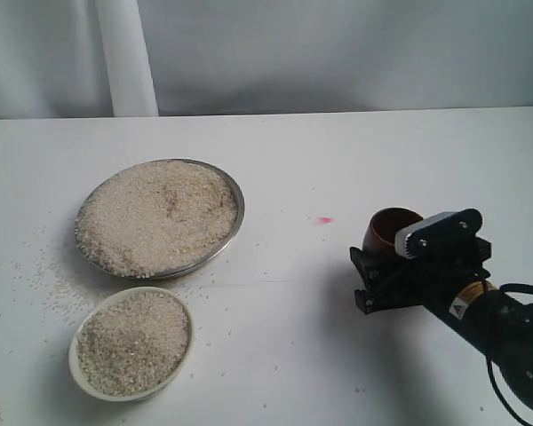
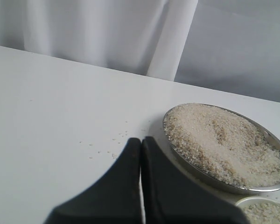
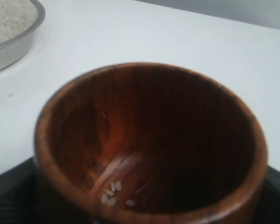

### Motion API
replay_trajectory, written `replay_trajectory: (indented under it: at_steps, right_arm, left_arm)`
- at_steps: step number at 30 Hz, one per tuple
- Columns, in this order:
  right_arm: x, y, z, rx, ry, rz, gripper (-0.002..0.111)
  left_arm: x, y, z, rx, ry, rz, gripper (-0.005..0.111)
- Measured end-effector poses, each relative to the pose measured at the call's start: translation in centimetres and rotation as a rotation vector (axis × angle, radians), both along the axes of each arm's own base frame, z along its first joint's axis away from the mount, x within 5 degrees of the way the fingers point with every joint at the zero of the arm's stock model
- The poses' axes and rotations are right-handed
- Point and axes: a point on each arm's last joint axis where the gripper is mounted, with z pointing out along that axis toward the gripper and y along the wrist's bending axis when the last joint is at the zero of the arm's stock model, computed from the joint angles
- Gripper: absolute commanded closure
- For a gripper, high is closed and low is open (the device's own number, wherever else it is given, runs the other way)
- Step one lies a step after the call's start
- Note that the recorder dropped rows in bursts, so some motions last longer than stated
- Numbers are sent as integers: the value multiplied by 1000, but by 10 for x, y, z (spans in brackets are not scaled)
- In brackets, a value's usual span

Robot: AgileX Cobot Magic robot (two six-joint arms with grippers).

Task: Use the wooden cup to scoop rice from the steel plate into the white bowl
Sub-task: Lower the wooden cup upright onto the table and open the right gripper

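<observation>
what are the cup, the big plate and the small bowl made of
The wooden cup: polished reddish-brown wood, with grain streaks and a sheen inside. The steel plate: shiny grey metal, probably steel, its thin rim reflecting light. The white bowl: likely glazed ceramic, with a smooth cream-white thick rim; plastic cannot be ruled out.

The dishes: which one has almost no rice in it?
The wooden cup, the small brown one. Only a few grains of rice lie at its bottom, while the steel plate and the white bowl are both full.
</observation>
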Motion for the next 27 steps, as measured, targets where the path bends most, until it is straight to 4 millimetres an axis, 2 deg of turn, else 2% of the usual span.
replay_trajectory:
  at_steps: [5, 12, 14, 17, 19, 20, 22, 27]
  right_arm:
    - [12, 5, -4, -33, 69, 6, 108]
    - [11, 7, -8, -60, 89, 41, 108]
    - [10, 7, -9, -69, 92, 53, 104]
    - [11, 8, -9, -70, 82, 57, 87]
    - [11, 8, -8, -70, 77, 60, 69]
    - [11, 8, -8, -70, 77, 60, 52]
    - [11, 8, -8, -69, 77, 57, 39]
    - [12, 5, -8, -67, 76, 25, 26]
  left_arm:
    - [0, 0, 0, 0, 0, 0, 107]
    - [0, 0, 0, 0, 0, 0, 107]
    - [0, 0, 0, 0, 0, 0, 107]
    - [0, 0, 0, 0, 0, 0, 107]
    - [0, 0, 0, 0, 0, 0, 107]
    - [0, 0, 0, 0, 0, 0, 107]
    - [0, 0, 0, 0, 0, 0, 107]
    - [0, 0, 0, 0, 0, 0, 107]
